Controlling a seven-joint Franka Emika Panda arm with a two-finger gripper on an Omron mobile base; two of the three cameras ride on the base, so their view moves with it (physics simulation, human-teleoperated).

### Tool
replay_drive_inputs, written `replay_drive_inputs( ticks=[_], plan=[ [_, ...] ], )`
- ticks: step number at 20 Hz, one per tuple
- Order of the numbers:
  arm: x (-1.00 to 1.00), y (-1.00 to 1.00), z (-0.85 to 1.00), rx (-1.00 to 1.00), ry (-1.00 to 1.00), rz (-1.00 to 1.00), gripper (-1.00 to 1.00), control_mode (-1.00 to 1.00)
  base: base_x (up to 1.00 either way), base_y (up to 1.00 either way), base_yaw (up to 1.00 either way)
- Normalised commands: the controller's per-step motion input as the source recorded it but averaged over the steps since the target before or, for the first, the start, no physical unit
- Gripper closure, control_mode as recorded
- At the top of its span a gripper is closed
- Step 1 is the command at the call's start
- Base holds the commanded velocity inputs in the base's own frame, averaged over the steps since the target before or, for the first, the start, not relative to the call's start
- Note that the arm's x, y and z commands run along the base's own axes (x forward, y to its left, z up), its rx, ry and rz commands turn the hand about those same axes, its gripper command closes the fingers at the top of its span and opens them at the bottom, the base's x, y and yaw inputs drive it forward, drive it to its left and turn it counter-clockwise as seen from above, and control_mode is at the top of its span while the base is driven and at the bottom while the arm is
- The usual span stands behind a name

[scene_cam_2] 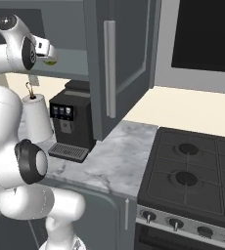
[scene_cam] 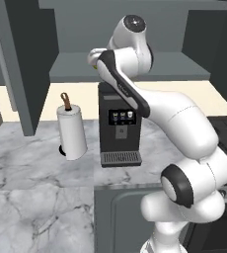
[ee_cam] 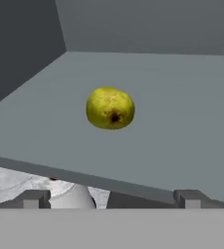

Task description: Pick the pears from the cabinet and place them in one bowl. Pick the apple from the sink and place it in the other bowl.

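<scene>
Cabinet shelf: pear facing hand.

1. Shelf: plain grey; one yellow-green pear lies on it, back from the front edge.
2. Desk: marbled; a towel roll and a coffee machine stand side by side near its back edge.
</scene>
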Motion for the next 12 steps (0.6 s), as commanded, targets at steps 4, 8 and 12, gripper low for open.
replay_drive_inputs(
  ticks=[4,8,12],
  plan=[
    [0.14,0.06,-0.09,0.00,-0.02,0.00,-1.00,-1.00,0.00,0.00,0.00],
    [0.19,0.04,-0.07,0.00,-0.05,0.00,-1.00,-1.00,0.00,0.00,0.00],
    [0.21,0.03,-0.05,0.00,-0.08,-0.02,-1.00,-1.00,0.00,0.00,0.00]
  ],
)
